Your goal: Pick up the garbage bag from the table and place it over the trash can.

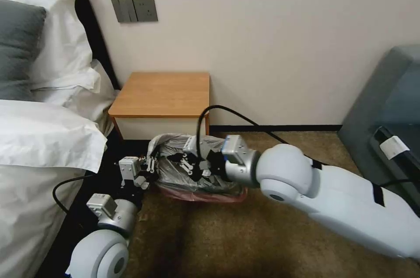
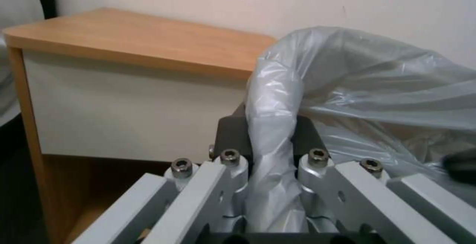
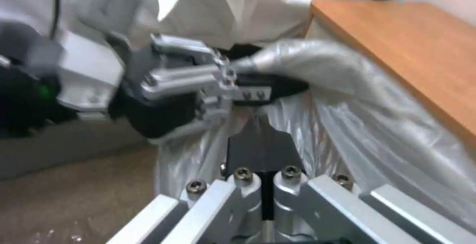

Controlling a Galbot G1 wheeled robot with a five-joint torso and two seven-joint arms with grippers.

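Note:
The garbage bag [image 1: 197, 155], grey crinkly film with a pinkish-red edge, is spread open and held up in front of the table [image 1: 162, 92]. The trash can is hidden under the bag. My left gripper [image 1: 146, 175] is at the bag's left side. In the left wrist view it [image 2: 270, 125] is shut on a twisted strand of the bag [image 2: 273, 99]. My right gripper [image 1: 189, 166] reaches into the bag from the right. In the right wrist view its fingers [image 3: 261, 140] are shut, with film [image 3: 347, 99] behind and around them, facing the left gripper [image 3: 248, 87].
A bed with white linen and pillows [image 1: 43, 138] lies close on the left. A grey upholstered seat [image 1: 385, 103] stands on the right. The wall runs behind the table. Brown carpet [image 1: 210, 238] lies open in front of the bag. A black cable [image 1: 236, 114] arcs over my right wrist.

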